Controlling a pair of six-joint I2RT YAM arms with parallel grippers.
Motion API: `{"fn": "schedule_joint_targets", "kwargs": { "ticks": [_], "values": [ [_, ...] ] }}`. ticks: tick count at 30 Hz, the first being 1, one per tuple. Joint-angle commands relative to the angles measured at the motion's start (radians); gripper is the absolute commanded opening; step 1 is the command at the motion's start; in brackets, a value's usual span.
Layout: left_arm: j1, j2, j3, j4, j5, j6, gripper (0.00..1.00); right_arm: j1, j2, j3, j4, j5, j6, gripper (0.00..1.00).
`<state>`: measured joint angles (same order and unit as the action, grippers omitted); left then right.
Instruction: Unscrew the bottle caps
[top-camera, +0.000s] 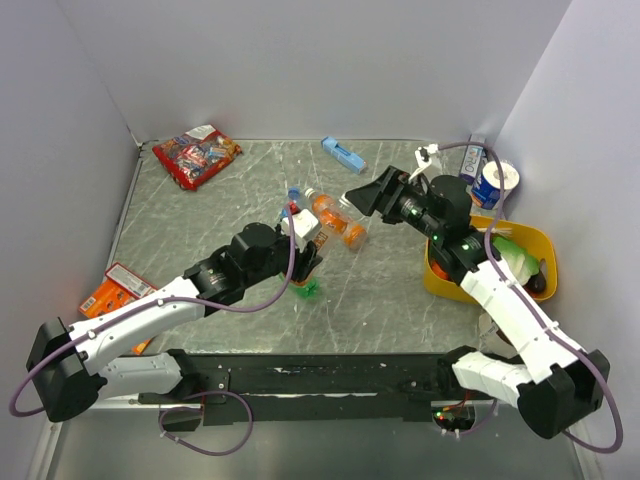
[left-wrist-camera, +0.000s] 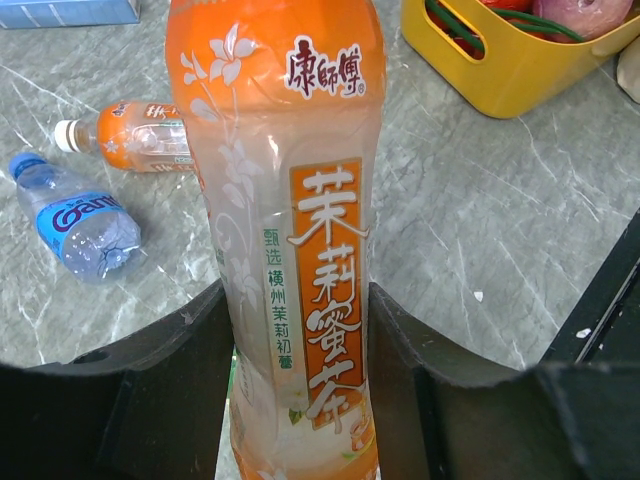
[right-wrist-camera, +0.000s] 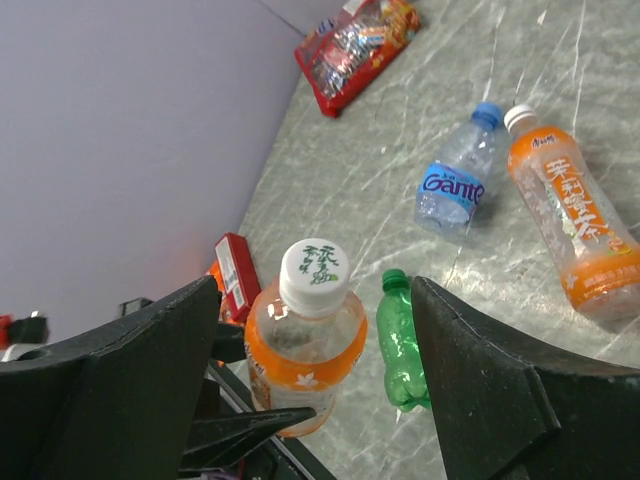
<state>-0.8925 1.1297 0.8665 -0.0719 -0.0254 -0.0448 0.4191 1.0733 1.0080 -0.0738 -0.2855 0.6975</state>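
My left gripper (left-wrist-camera: 300, 300) is shut on the lower body of an orange-label bottle (left-wrist-camera: 290, 200) and holds it up off the table; from above, that bottle (top-camera: 308, 232) sits at the arm's tip. Its white cap (right-wrist-camera: 314, 272) faces my right gripper (right-wrist-camera: 315, 290), which is open, with a gap between each finger and the cap. From above, the right gripper (top-camera: 362, 195) hangs a little to the right of the held bottle. A second orange bottle (top-camera: 340, 222), a clear blue-label bottle (right-wrist-camera: 455, 180) and a green bottle (right-wrist-camera: 405, 350) lie on the table.
A yellow basket (top-camera: 440, 280) of items stands at the right, with a cup (top-camera: 495, 185) behind it. A red snack bag (top-camera: 195, 155) and a flat blue box (top-camera: 343, 155) lie at the back. Red and orange packets (top-camera: 118, 288) lie at the left edge.
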Motion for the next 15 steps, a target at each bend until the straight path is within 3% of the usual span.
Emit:
{"fn": "schedule_joint_targets", "kwargs": {
  "ticks": [1, 6, 15],
  "values": [
    [-0.014, -0.019, 0.040, 0.038, -0.016, -0.003, 0.50, 0.024, 0.020, 0.050, 0.048, -0.012, -0.001, 0.82],
    [-0.025, -0.024, 0.039, 0.037, -0.024, 0.003, 0.50, 0.038, 0.043, 0.060, 0.063, -0.035, 0.002, 0.79],
    [-0.031, -0.025, 0.035, 0.041, -0.004, 0.006, 0.49, 0.041, 0.086, 0.040, 0.175, -0.141, 0.050, 0.42]
  ]
}}
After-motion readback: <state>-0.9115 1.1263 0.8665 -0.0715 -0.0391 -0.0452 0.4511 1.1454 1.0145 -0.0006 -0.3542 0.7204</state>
